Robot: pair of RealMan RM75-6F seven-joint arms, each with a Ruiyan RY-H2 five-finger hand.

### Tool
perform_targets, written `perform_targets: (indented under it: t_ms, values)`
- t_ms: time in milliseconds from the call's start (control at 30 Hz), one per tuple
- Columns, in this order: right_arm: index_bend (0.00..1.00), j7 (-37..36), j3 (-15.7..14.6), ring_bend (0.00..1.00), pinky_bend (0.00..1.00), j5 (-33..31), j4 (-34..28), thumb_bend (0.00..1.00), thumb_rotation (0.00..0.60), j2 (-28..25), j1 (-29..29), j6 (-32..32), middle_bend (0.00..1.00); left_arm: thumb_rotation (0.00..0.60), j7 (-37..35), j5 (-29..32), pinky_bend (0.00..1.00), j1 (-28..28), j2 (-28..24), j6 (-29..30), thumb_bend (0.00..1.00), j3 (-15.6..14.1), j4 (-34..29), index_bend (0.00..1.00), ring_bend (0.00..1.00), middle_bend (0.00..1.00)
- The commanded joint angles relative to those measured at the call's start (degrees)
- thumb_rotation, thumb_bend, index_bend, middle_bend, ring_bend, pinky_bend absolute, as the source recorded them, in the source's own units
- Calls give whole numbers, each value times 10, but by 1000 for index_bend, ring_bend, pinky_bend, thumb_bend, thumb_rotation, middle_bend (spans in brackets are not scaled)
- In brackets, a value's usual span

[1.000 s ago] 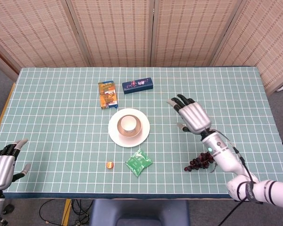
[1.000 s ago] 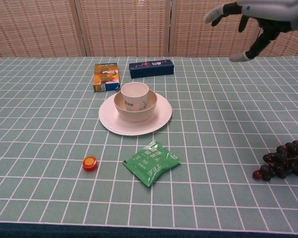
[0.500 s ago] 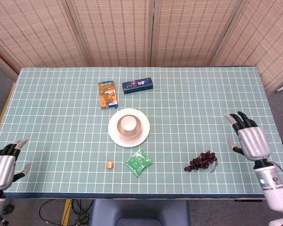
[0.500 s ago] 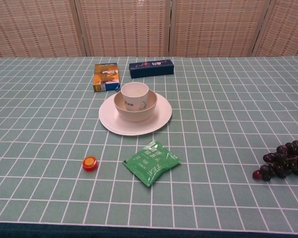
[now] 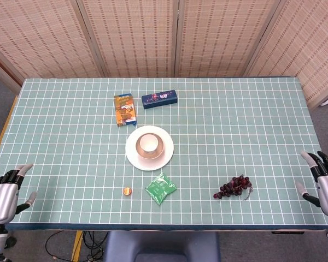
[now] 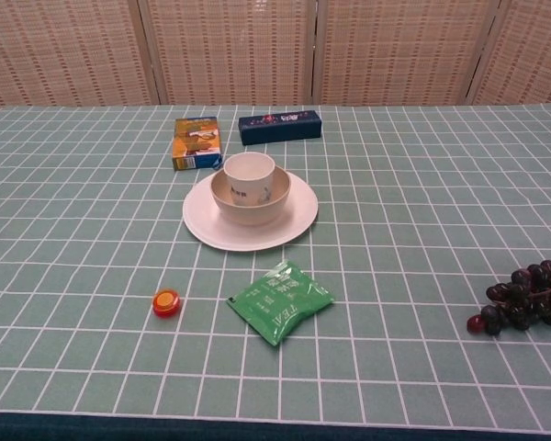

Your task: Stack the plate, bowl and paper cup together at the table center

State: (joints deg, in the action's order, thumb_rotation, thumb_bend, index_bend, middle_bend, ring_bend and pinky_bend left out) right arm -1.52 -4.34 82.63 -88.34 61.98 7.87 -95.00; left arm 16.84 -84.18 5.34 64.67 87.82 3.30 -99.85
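A white plate (image 5: 133,157) (image 6: 294,223) lies at the table's middle. A beige bowl (image 5: 159,144) (image 6: 228,204) sits on it, and a white paper cup (image 5: 148,143) (image 6: 249,173) stands upright inside the bowl. My left hand (image 5: 2,193) hovers off the table's near left corner, fingers apart and holding nothing. My right hand (image 5: 323,185) is at the near right edge, also empty with fingers apart. Neither hand shows in the chest view.
An orange box (image 5: 124,109) (image 6: 196,142) and a dark blue box (image 5: 159,99) (image 6: 279,127) lie behind the plate. In front are a green packet (image 5: 160,189) (image 6: 280,301), a small orange cap (image 5: 127,191) (image 6: 166,301) and a bunch of grapes (image 5: 232,186) (image 6: 522,299).
My right hand has drawn back from beside the plate stack to the table's near right edge. The left hand stayed in place. The stack has not moved.
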Motion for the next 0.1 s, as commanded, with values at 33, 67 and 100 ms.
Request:
perform_targets:
  t_ms: [33, 67, 100]
  values:
    - [118, -8, 5, 76, 267, 7, 8, 263, 600, 6, -13, -7, 179, 600, 4, -2, 372, -1, 0, 1, 272, -1, -2, 161, 254, 227]
    - [118, -8, 7, 77, 267, 7, 9, 263, 600, 7, -16, -7, 179, 600, 6, -1, 371, -1, 0, 1, 272, -1, -4, 161, 254, 227]
    - [118, -9, 9, 79, 267, 8, 10, 263, 600, 7, -18, -8, 179, 600, 7, -1, 371, -1, 0, 1, 272, -1, -4, 161, 254, 227]
